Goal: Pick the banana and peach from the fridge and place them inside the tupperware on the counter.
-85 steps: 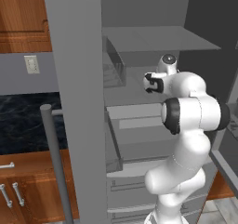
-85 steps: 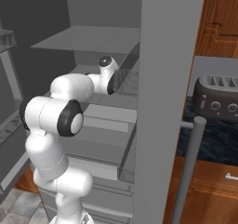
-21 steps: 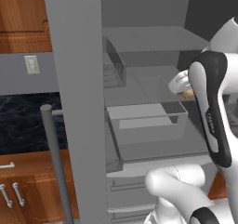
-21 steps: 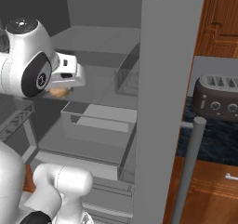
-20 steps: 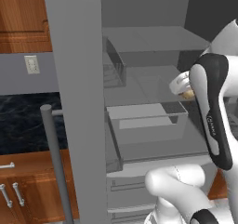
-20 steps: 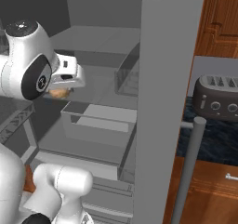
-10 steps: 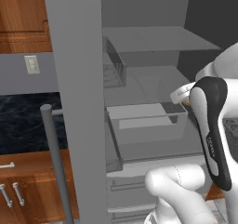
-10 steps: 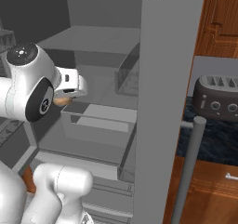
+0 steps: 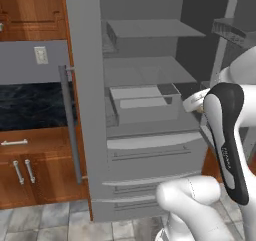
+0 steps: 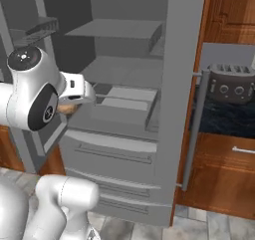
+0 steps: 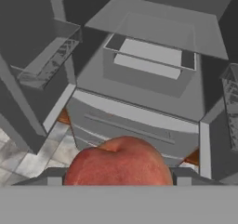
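Note:
The peach (image 11: pixel 119 165), red and orange, sits between my gripper's (image 11: pixel 119 180) fingers, low in the hand view, and the gripper is shut on it. From the left base view the gripper (image 9: pixel 196 104) hangs in front of the open fridge (image 9: pixel 145 110), outside its shelves, with a sliver of the peach (image 9: pixel 200 108) under the hand. The right base view has the gripper (image 10: pixel 74 100) level with the fridge's (image 10: pixel 124 99) lower shelf, the peach (image 10: pixel 66 108) below the hand. The banana and the tupperware are out of view. The dark counter (image 9: pixel 30 105) lies left of the fridge.
The wide grey fridge door (image 9: pixel 85 110) with its bar handle (image 9: pixel 71 125) stands open between the shelves and the counter. A toaster (image 10: pixel 231 87) stands on the counter (image 10: pixel 234 118). Wooden cabinets (image 9: pixel 35 172) sit below. A door rack (image 11: pixel 51 60) hangs at the left.
The whole picture has shifted, so the base has moved. My hand has come lower and back out of the fridge, still holding the peach.

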